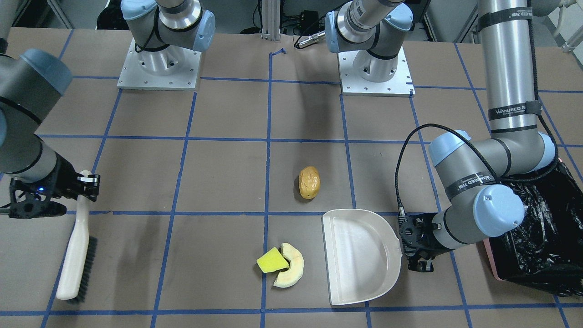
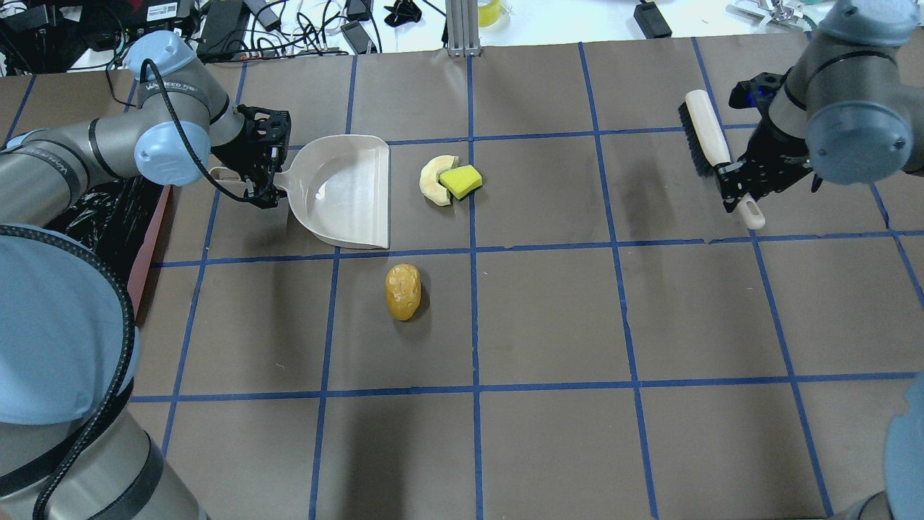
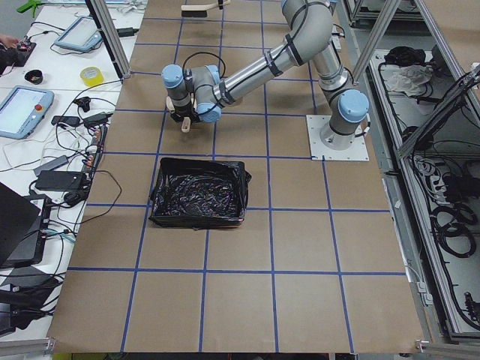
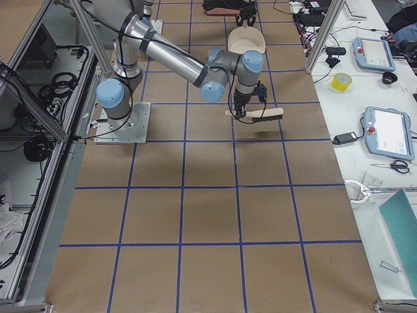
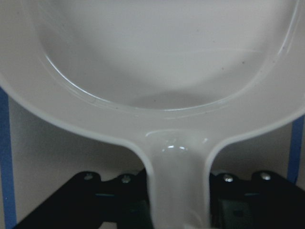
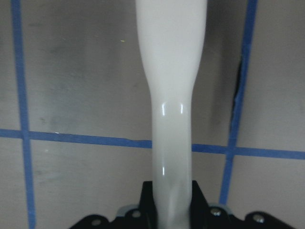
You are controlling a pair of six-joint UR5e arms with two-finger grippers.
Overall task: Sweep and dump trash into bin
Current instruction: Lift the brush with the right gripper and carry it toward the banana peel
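The trash lies on the brown table: a brown potato-like oval [image 1: 309, 182] [image 2: 403, 291], a yellow-and-green sponge wedge [image 1: 272, 263] [image 2: 462, 180] and, touching it, a pale crescent slice [image 1: 291, 269] [image 2: 433, 180]. My left gripper [image 1: 412, 241] [image 2: 266, 165] is shut on the handle of the beige dustpan [image 1: 360, 255] [image 2: 346, 191] [image 5: 162, 57], whose open mouth faces the sponge and slice. The pink bin [image 1: 491, 260] [image 2: 153, 238] with its black bag [image 3: 200, 193] stands just behind that arm. My right gripper [image 1: 85, 184] [image 2: 743, 180] [image 6: 171, 207] is shut on the beige brush [image 1: 75, 255] [image 2: 711, 144], far from the trash.
Blue tape lines grid the table. Both arm bases [image 1: 159, 64] [image 1: 375, 68] stand at the robot's edge. Cables and gear lie past the far edge [image 2: 346, 22]. The left arm's elbow [image 1: 496, 159] hangs beside the bin.
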